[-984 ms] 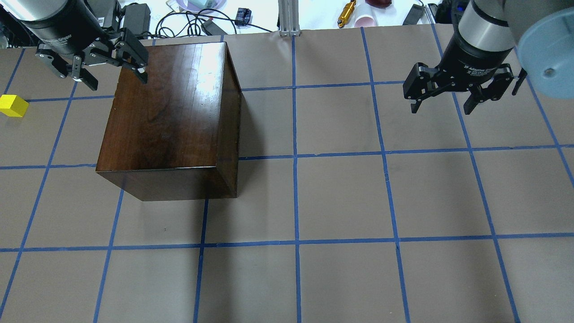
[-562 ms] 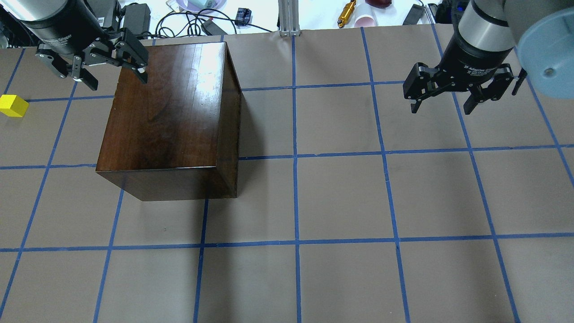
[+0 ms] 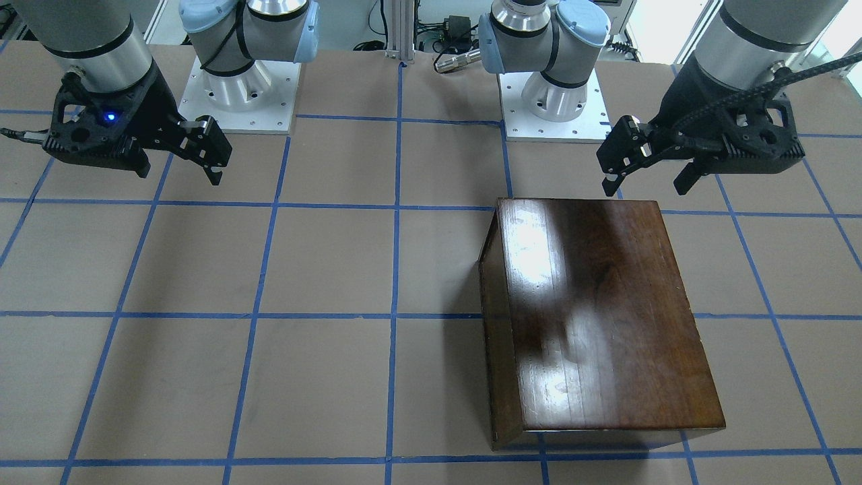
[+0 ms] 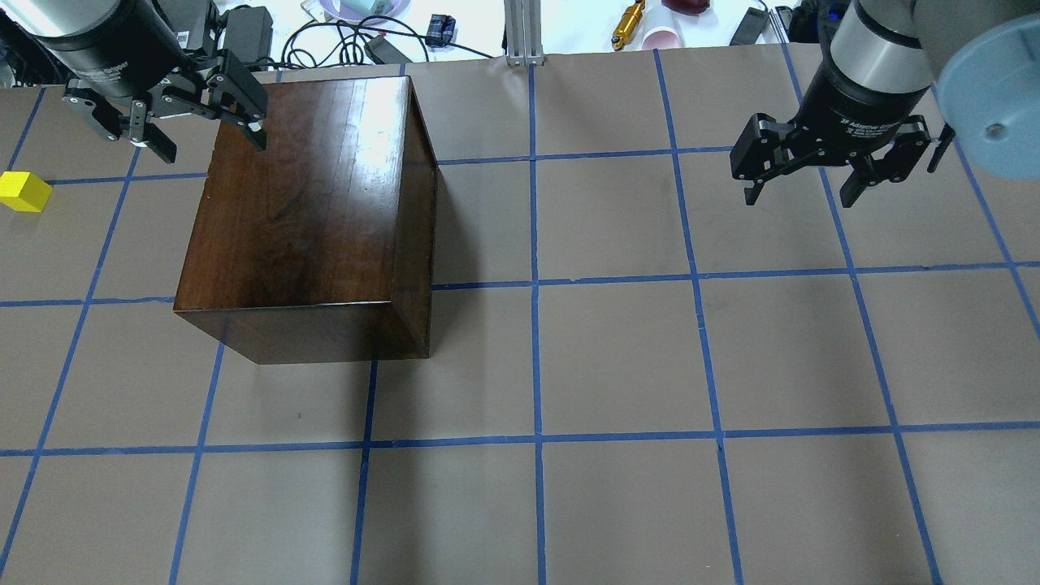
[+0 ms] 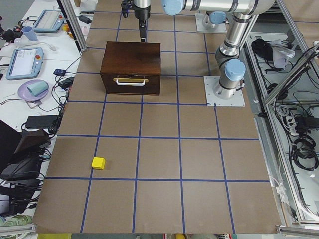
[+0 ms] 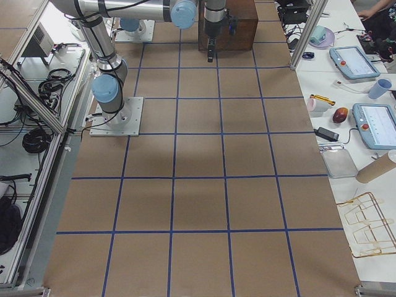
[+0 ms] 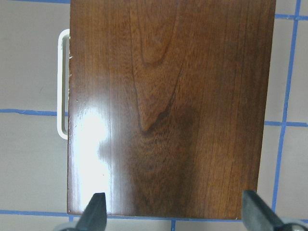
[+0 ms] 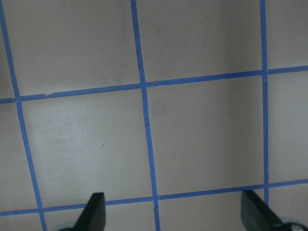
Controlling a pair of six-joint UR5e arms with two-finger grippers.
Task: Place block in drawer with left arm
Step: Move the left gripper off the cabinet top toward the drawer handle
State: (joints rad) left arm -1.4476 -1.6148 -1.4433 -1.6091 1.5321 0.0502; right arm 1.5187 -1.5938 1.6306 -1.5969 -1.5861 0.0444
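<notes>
**Opening stage; nothing grasped.** My left gripper [image 4: 214,146] hangs above the box [image 4: 309,211], over the edge of its top nearest my base. Its jaws are spread wide and empty. In the wrist view the fingertips [image 7: 95,214] frame the glossy top from above.

The drawer [image 5: 130,84] is fully shut. Its front faces the table's left end, and the pale pull [image 7: 61,84] stands off that face. The block [image 4: 24,192] lies untouched on the table [image 4: 617,357], well apart from the box and out beyond the drawer front. My right gripper [image 4: 800,193] hovers over bare paper, wide open and empty, well away from both.

**Judgement:** the drawer must come out before the block can go in. The next move therefore calls for my left gripper to descend beside the front face, close on the pull and draw it straight outward.
</notes>
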